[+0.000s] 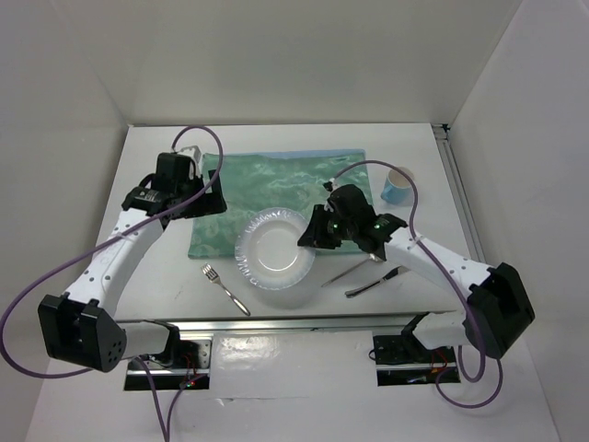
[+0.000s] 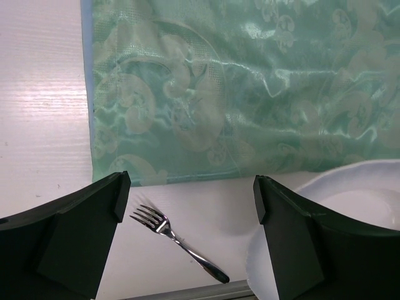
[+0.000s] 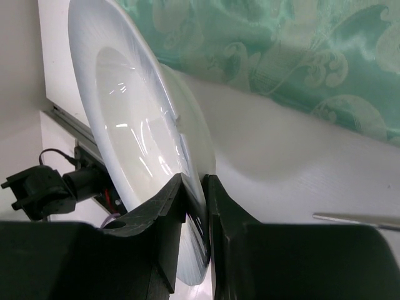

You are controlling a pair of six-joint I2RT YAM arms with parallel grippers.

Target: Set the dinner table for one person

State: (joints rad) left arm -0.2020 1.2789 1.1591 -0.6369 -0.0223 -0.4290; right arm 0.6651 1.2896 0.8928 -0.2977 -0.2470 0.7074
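A white plastic plate [image 1: 273,249] is held by its right rim in my right gripper [image 1: 310,237], lifted off the white dinner table [image 1: 166,276] near the green placemat's [image 1: 285,189] front edge. In the right wrist view the jaws pinch the plate's rim [image 3: 187,187]. My left gripper [image 1: 213,193] is open and empty above the placemat's left edge [image 2: 206,94]. A fork [image 1: 225,287] lies on the table in front of the placemat, also seen in the left wrist view [image 2: 178,240]. The plate shows at the lower right of the left wrist view [image 2: 362,194].
A knife [image 1: 375,284] and a spoon [image 1: 345,273] lie on the table right of the plate. A blue paper cup [image 1: 398,187] stands at the placemat's right. A metal rail [image 1: 304,322] runs along the table's front edge.
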